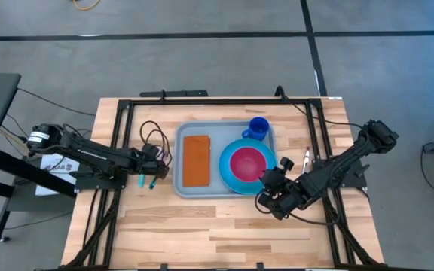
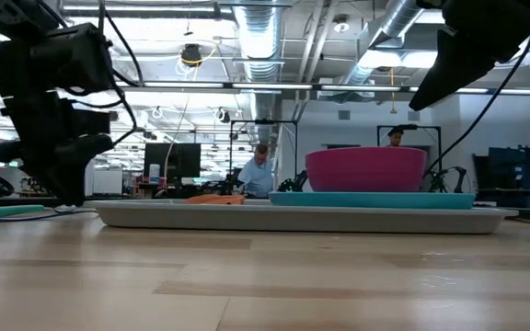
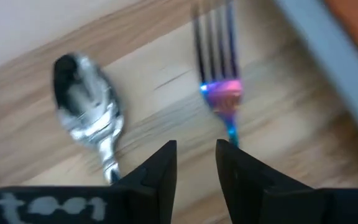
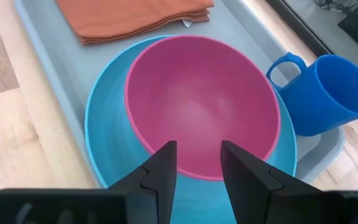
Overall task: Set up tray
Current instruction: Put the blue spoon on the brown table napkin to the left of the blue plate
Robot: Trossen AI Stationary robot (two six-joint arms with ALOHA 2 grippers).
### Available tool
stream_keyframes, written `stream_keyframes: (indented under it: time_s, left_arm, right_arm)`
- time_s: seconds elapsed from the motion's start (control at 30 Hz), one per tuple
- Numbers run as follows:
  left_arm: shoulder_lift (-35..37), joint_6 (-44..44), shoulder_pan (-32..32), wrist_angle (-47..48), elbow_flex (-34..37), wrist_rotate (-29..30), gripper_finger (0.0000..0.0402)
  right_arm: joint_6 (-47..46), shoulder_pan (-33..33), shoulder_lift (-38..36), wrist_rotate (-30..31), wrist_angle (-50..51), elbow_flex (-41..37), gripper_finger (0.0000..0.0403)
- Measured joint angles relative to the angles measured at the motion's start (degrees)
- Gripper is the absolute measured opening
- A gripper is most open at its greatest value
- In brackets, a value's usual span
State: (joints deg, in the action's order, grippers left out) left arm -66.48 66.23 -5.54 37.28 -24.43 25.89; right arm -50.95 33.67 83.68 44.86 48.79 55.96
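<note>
Beside tray (image 1: 215, 190) edge (left): fork (image 3: 219, 74)

You've got the tray (image 1: 224, 188) mid-table: napkin (image 1: 197, 159) in its left half, bowl (image 1: 250, 161) on the plate (image 1: 230, 175) at right, mug (image 1: 258, 128) behind them; spoon (image 3: 86, 112) and fork (image 3: 219, 87) lie side by side on the table left of it

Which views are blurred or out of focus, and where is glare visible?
Left wrist view: spoon, fork and tray edge all blurred. Low view: near tabletop soft, ceiling lights glaring. Right wrist view: pink bowl sharp.
</note>
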Motion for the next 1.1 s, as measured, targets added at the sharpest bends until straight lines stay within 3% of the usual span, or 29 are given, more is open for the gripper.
stream_keyframes:
  time_s: [0.17,0.33,0.5,0.73,1.1]
  left_arm:
    - [1.2,4.53,-0.13,11.33,-2.02,1.32,0.01]
    - [1.82,4.58,-0.05,15.9,-4.43,4.49,0.01]
    - [0.87,4.99,0.57,15.71,-2.36,1.43,0.01]
    - [1.01,6.31,0.57,9.78,1.2,1.37,0.01]
    - [0.5,6.45,0.57,9.4,1.67,1.42,0.01]
  right_arm:
    - [-0.07,0.0,0.0,-0.02,0.01,0.0,0.0118]
    - [-0.04,0.0,0.0,-0.05,0.2,0.0,0.0118]
    - [0.25,0.0,0.0,-0.09,0.21,0.0,0.0118]
    - [0.43,0.07,0.0,-0.39,0.47,0.0,0.0118]
    - [1.89,-0.05,0.0,-0.09,0.43,0.0,0.0118]
